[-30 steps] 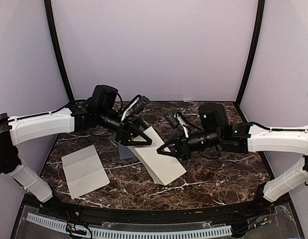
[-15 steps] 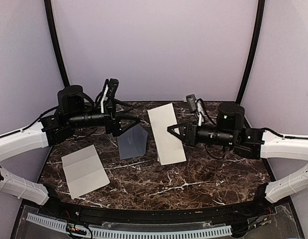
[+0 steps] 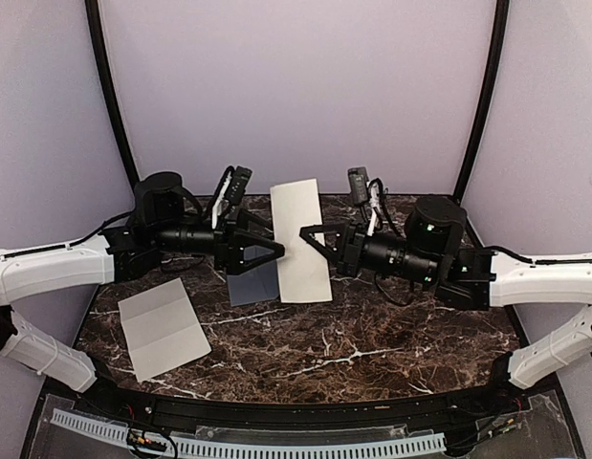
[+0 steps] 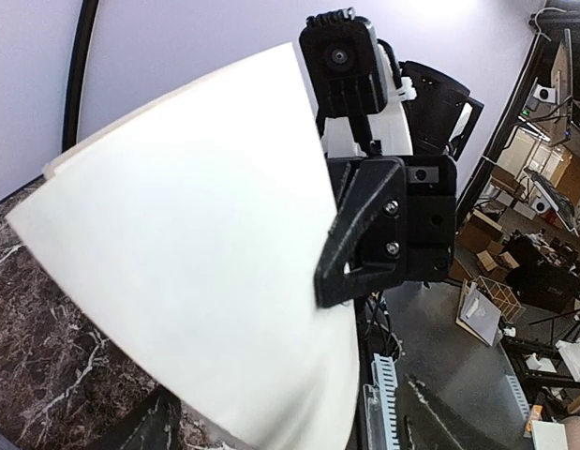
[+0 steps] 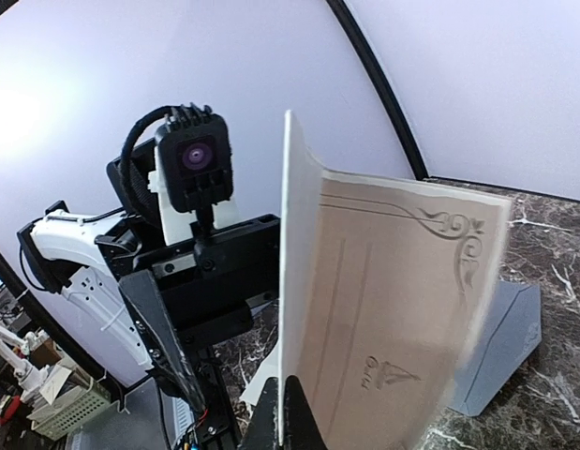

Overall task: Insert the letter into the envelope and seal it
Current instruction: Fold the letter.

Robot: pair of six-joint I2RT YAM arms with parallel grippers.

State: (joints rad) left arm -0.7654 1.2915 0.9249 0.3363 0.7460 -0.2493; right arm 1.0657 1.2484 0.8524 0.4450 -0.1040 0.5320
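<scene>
In the overhead view, the right gripper [image 3: 310, 236] is clamped on one edge of the cream rectangular paper letter [image 3: 297, 239]. It holds the letter upright in the air at the centre of the frame, above the dark veined marble table [image 3: 372, 335]. The left gripper [image 3: 267, 251] faces the letter from the left with its jaws spread wide and nothing in them. Just below it, left of centre, the slate-grey paper envelope [image 3: 252, 285] rests on the table, apart from the letter. A second cream sheet with a fold crease [image 3: 162, 327] lies at lower left, well away from both.

The step looks like a mid-air regrip. To do it well, the left jaws should close squarely on a free edge before the right lets go, because the thin sheet could slip or crumple.

The left wrist view is mostly filled by the letter, which is bowed. The right gripper's black finger pinches the sheet's right edge at centre. I cannot tell whether the left fingers touch the paper.

In the right wrist view, the letter rises from the bottom centre with its printed scrollwork facing right. The envelope sits at lower right behind it. Neither gripper holds the envelope's mouth open, and the left arm hangs partly over it, which I judge to be the main obstacle.
</scene>
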